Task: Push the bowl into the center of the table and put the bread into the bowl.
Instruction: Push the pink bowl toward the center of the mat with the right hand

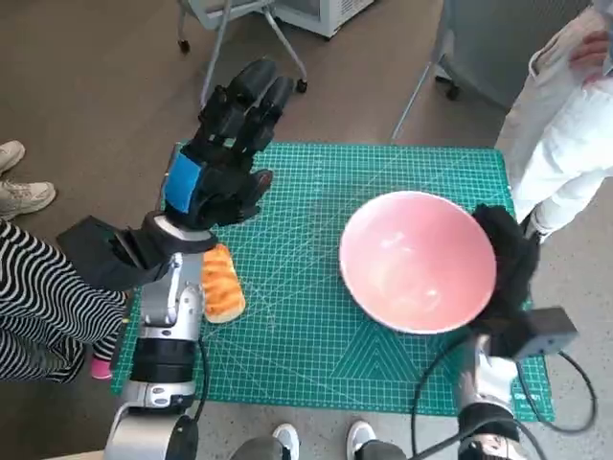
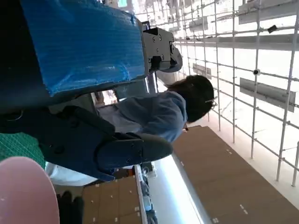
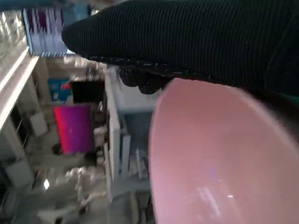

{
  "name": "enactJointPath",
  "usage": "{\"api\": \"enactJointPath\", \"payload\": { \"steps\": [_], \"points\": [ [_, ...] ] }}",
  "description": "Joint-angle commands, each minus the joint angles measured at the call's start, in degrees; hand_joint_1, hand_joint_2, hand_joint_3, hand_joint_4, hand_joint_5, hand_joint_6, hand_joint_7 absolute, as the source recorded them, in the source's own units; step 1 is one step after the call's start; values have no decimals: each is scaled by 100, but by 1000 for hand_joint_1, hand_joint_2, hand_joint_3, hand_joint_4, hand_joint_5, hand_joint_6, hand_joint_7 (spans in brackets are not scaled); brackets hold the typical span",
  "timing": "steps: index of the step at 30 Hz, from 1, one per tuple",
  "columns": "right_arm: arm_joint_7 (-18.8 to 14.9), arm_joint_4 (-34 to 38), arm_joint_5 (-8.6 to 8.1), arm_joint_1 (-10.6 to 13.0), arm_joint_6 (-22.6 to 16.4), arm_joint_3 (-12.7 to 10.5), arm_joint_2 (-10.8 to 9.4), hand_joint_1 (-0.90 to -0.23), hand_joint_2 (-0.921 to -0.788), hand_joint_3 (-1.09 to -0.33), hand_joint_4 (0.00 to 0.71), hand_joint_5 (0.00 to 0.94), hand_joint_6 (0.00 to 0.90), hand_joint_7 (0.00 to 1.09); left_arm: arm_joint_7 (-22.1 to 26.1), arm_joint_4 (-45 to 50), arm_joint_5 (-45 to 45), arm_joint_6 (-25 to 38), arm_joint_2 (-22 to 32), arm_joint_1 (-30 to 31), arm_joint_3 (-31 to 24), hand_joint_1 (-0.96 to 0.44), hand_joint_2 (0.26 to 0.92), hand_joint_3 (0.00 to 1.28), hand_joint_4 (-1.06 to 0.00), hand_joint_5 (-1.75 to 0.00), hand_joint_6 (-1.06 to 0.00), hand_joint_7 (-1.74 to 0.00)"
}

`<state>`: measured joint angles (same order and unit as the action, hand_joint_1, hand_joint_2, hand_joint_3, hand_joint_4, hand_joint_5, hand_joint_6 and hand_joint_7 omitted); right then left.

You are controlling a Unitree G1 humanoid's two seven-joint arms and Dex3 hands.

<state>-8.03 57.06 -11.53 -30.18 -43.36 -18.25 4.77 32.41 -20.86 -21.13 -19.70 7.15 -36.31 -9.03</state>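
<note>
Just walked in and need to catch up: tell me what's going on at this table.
A humanoid robot is working over a green cutting mat. Its gloved right hand is against the right rim of an empty pink bowl, which sits right of the mat's centre. The left hand is raised over the mat's left part, fingers spread, holding nothing. The bread lies on the mat near the left forearm, not yet in the bowl. People stand or sit nearby.

The head view looks steeply down from above onto the counter (image 1: 316, 345) and surrounding floor. The left wrist view sits close behind the left hand (image 2: 84, 51), facing out across the room. The right wrist view sits close behind the right hand (image 3: 196, 37). All three views share the bowl (image 1: 417, 261).
</note>
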Motion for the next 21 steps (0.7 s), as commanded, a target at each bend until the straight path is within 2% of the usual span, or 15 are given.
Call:
{"api": "enactJointPath", "payload": {
  "steps": [1, 9, 21],
  "points": [
    [-7, 119, -60, -195, 195, 55, -168, -622, -921, -852, 145, 4, 105, 502, 42, 70, -76, 3, 89, 91, -68, -571, 921, 409, -108, -27, 1, -438],
    [-29, 270, -23, -631, 334, 147, -289, -632, -921, -848, 146, 3, 102, 499, 29, 132, -63, -14, 134, 164, -118, -574, 921, 400, -111, -27, 1, -441],
    [-116, 704, 14, -1179, 579, 218, -345, -614, -921, -857, 147, 5, 89, 494, -125, 312, 3, -3, 180, 293, -121, -575, 921, 389, -116, -25, 1, -446]
  ]
}}
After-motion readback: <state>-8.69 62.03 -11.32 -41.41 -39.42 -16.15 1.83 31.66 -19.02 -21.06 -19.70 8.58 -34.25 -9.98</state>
